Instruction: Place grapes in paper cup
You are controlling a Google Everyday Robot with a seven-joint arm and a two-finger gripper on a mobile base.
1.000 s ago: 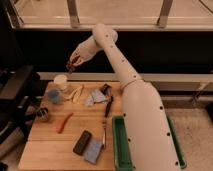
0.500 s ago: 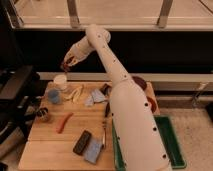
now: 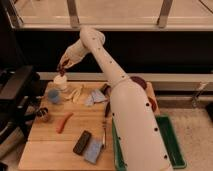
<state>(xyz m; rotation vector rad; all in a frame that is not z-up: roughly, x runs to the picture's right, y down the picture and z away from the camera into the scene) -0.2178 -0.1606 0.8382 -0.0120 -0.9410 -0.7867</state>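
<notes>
The grapes [image 3: 63,66], a small dark red-purple bunch, hang in my gripper [image 3: 65,64] at the far left of the wooden table [image 3: 50,150]. The gripper is shut on them and holds them just above the white paper cup [image 3: 61,83], which stands upright at the table's back left corner. The grapes are right over the cup's rim; I cannot tell whether they touch it. My white arm reaches in from the lower right across the table.
A blue cup [image 3: 54,96] stands just in front of the paper cup, a small dark jar [image 3: 43,114] nearer left. An orange carrot [image 3: 64,121], a banana [image 3: 77,93], a grey-blue cloth [image 3: 95,98], a dark flat object [image 3: 81,142] and a green bin [image 3: 172,145] are nearby.
My gripper has moved a little left and down with the grapes, so it now hangs right above the paper cup. The things on the table have not moved.
</notes>
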